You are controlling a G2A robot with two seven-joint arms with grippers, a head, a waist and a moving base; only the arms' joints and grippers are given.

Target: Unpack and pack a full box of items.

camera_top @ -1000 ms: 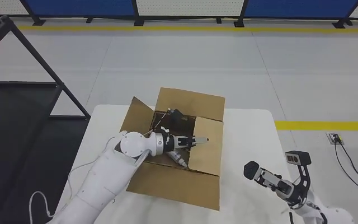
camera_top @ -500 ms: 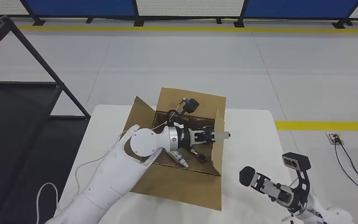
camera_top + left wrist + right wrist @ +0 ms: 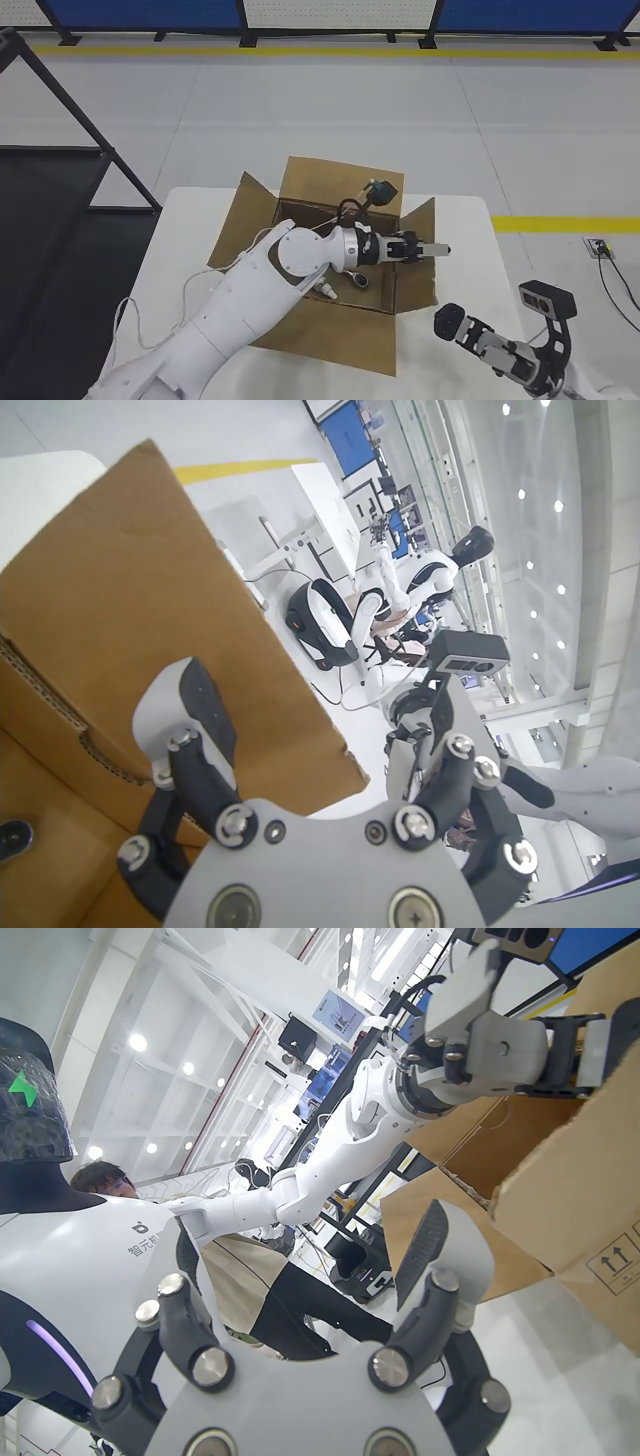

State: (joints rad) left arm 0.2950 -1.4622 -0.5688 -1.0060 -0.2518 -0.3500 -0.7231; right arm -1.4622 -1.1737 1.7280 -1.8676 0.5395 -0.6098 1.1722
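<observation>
Matt corrugated cardboard box (image 3: 330,338) (rough fluted edges), smooth table (image 3: 190,240).

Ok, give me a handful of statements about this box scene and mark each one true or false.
1. On the box, the left tool is at the flap nearest the right tool. True.
2. The right tool grips an item taken from the box. False: it is open and empty, above the table beside the box.
3. The box stands on a white table. True.
4. All the box's flaps are folded shut. False: they stand open and the inside shows.
5. The left tool is shut tight. False: its fingers are apart, with the flap's edge between them.
</observation>
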